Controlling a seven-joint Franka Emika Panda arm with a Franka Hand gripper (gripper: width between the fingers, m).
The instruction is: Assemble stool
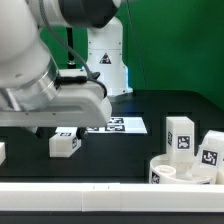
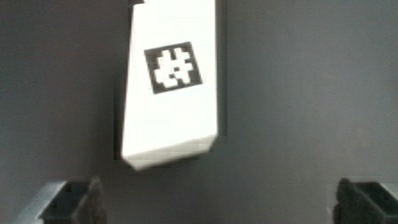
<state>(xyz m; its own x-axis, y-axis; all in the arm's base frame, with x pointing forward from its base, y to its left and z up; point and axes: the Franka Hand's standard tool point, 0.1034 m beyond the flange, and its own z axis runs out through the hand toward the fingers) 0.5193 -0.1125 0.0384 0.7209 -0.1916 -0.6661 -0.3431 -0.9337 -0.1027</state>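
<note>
On the black surface (image 1: 120,160), towards the exterior view's left, one short blocky white plastic leg (image 1: 65,143) with a black-and-white square tag lies on its side, just below the robot's two-finger pincer (image 2: 222,204). The pincer is spread wide and pinches nothing. In the wrist view its dark fingertips (image 2: 71,200) stand far apart, and the leg is ahead of them, not yet between them, a little slanted and nearer to one finger than to the other.

The other parts of the stool wait well apart at the exterior view's right: the low round ring-shaped white plastic seat (image 1: 178,172) and two more white tagged legs (image 1: 180,133) standing in it. The thin flat white marker board (image 1: 117,125) lies just behind the lying leg.

I judge that the step in hand is to pick up this leg. To do it well, the arm should first bring the leg to the middle between the fingers. Then the wrist should turn until the pads face the two long flat sides. Only after this should it go down and close near the middle of the length, so that the leg does not swing. A closing off-centre would probably push the leg away or twist it.
</note>
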